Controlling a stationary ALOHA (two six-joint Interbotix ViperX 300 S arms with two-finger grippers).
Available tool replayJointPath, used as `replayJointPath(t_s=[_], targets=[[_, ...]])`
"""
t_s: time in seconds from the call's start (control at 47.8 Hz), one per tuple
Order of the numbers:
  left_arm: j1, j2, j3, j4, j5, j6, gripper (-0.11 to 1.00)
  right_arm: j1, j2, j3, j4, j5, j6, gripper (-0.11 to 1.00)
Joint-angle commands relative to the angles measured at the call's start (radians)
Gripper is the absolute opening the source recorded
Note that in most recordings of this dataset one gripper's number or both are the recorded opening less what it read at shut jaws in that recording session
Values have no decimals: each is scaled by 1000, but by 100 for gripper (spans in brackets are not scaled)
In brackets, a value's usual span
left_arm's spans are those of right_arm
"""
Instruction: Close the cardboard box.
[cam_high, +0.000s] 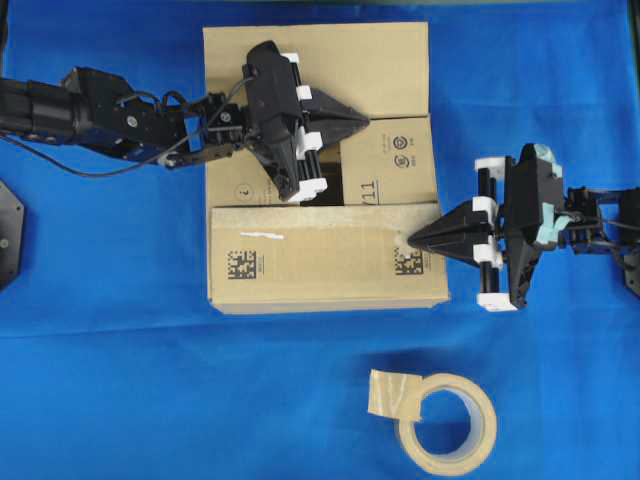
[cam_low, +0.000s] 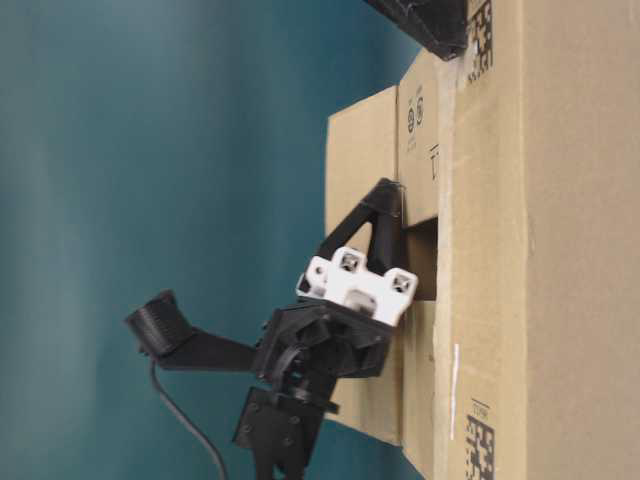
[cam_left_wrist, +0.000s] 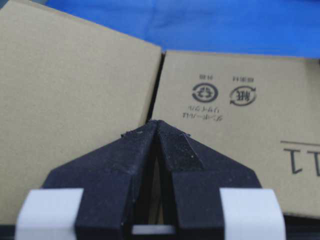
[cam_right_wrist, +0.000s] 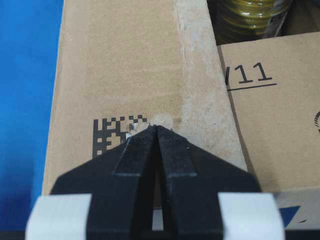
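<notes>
Box (cam_high: 320, 165) sat at counter (cam_high: 120, 400) centre, toward far edge; flaps mostly down, dark gap at middle. Left gripper (cam_high: 362, 119) pressed together, tip over far flap. Right gripper (cam_high: 412, 239) pressed together, tip on near flap by square code (cam_high: 407, 263). Tape roll (cam_high: 440, 420) near front edge.

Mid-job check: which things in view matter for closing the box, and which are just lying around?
In the job:
- cardboard box, flaps partly folded
- left gripper, shut, over the top flaps
- right gripper, shut, tip at the near flap

Lying about:
- tape roll on the blue cloth
</notes>
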Motion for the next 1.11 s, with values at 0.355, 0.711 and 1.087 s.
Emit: replayJointPath(t_s=[0.355,0.711,1.087], targets=[[21,-304,-55,2,140,28,0,-2,-2,-25,2,-3,-2,0],[219,-299,-190,3,437,26,0,-2,0,-23,2,-5,-6,0],[308,-130,-471,8,1032,29,0,-2,0,-25,2,-8,-9,0]])
